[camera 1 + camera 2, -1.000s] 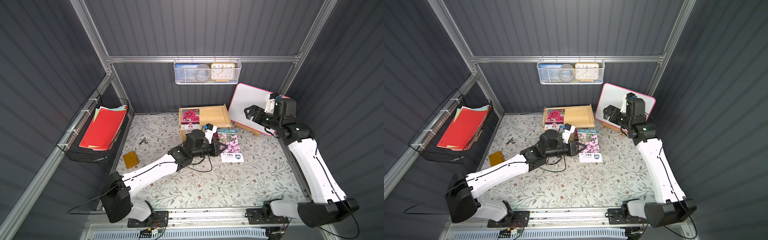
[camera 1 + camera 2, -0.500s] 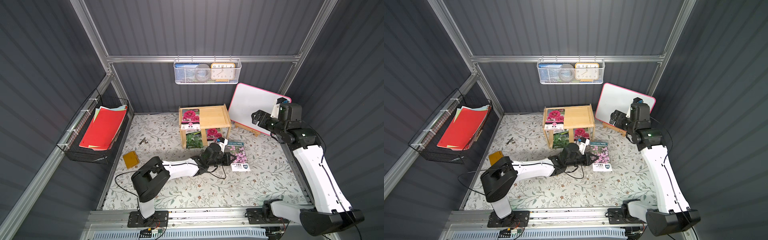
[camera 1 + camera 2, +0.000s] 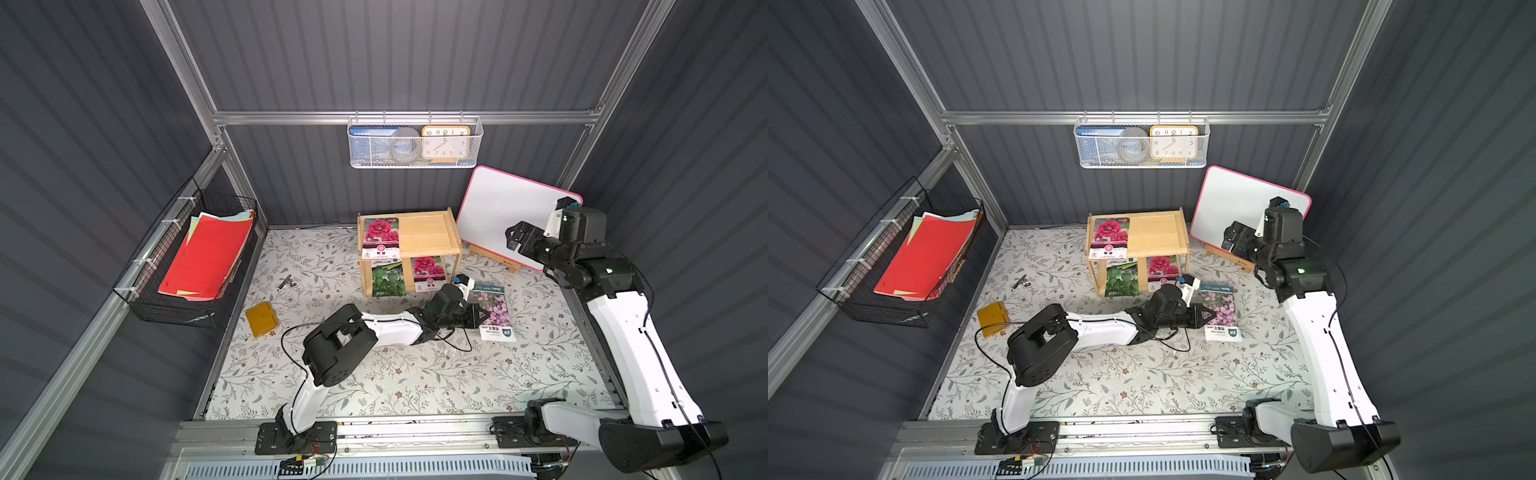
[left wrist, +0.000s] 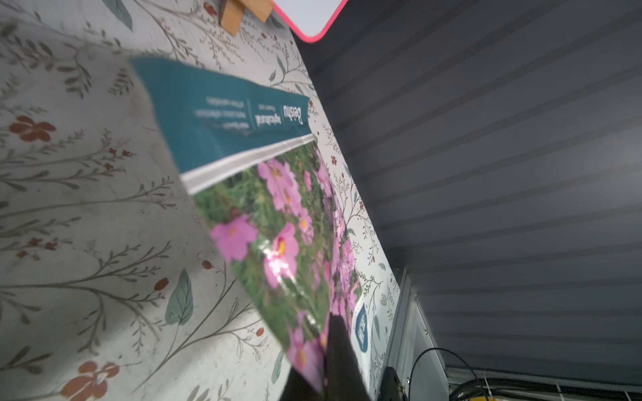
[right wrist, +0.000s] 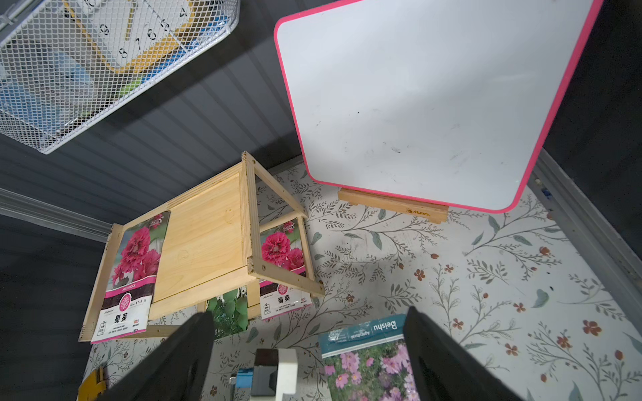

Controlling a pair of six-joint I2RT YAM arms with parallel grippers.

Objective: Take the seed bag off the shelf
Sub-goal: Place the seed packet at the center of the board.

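**Left wrist view: cosmos seed bag clear of the shelf, hand clamped on its edge**

The left wrist view is showing the cosmos seed bag (image 4: 278, 225) pinched at one side edge near its lower corner. A dark finger (image 4: 338, 350) is pressing on the printed face. The left hand (image 3: 482, 313) is closed tight on that edge and is reaching low across the counter (image 3: 374, 382).

In both top views the bag is lying just in front and to the right of the shelf (image 3: 424, 232), apart from it. Its long axis is running from the back wall toward the front rail, teal band rearward, crosswise to the hand's reach. The bag is spreading away from the fingertips toward the right wall. Whether it is resting flat or hanging just above the counter cannot be told.

The right hand (image 3: 515, 239) is hovering high before the whiteboard (image 3: 507, 208), jaws wide and empty, well apart from the bag. The left hand is therefore the one placed to finish, probably by letting go.

A second ago the left arm was stretching higher, with the bag close against the shelf front. Now the arm is folding down and the bag is sitting farther forward. One hollyhock bag (image 3: 380, 237) is staying on the top board.
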